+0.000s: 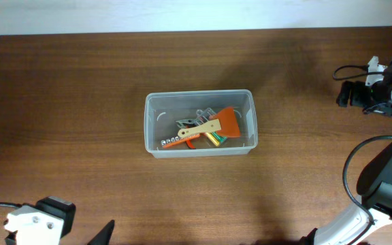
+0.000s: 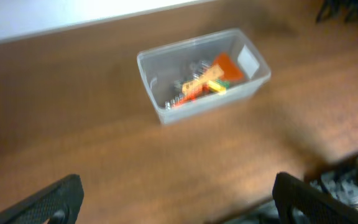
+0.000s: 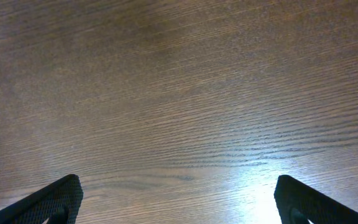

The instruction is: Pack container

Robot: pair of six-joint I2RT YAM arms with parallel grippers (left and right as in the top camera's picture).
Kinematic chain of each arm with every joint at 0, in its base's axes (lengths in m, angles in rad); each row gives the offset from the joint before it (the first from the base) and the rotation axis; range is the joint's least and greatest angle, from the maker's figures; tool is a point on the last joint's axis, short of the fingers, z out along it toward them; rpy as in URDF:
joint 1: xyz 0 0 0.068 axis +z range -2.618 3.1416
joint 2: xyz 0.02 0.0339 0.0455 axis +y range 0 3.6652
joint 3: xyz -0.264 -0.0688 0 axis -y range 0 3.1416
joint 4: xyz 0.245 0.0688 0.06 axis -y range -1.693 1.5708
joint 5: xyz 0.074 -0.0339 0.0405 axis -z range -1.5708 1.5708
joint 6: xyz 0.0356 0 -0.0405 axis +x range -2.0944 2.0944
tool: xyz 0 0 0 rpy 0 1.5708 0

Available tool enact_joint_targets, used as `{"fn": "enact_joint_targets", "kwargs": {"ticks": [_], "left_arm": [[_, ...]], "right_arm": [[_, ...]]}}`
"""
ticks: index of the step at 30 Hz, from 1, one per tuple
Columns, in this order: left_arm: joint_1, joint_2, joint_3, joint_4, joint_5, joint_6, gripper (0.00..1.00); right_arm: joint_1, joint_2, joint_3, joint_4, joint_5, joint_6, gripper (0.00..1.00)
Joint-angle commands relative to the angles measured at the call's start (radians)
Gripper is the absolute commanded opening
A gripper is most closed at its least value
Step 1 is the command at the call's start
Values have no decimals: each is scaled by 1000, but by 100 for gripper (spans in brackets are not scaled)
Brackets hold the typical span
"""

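Left gripper [image 2: 178, 198] and right gripper [image 3: 178, 198] both gape empty, so I'd just hold them clear of the container [image 1: 163, 112], tools [image 1: 206, 129] look packed already.

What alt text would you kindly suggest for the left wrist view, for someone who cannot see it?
A clear plastic container holding orange, yellow and metal tools sits on a brown wooden table. The left fingers show at the bottom corners, wide apart and empty.
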Motion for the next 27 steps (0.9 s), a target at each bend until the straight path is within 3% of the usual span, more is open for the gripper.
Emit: {"fn": "enact_joint_targets", "kwargs": {"ticks": [1, 10, 18, 27], "left_arm": [[1, 5, -4, 76, -4, -14, 99], [1, 5, -195, 186, -15, 70, 99], [59, -58, -581, 574, -14, 74, 99], [171, -335, -1007, 923, 15, 74, 99]], "right_arm": [[-2, 1, -3, 0, -10, 5, 99], [-2, 1, -3, 0, -10, 5, 99], [-2, 1, -3, 0, -10, 5, 99], [-2, 1, -3, 0, -10, 5, 99]]}}
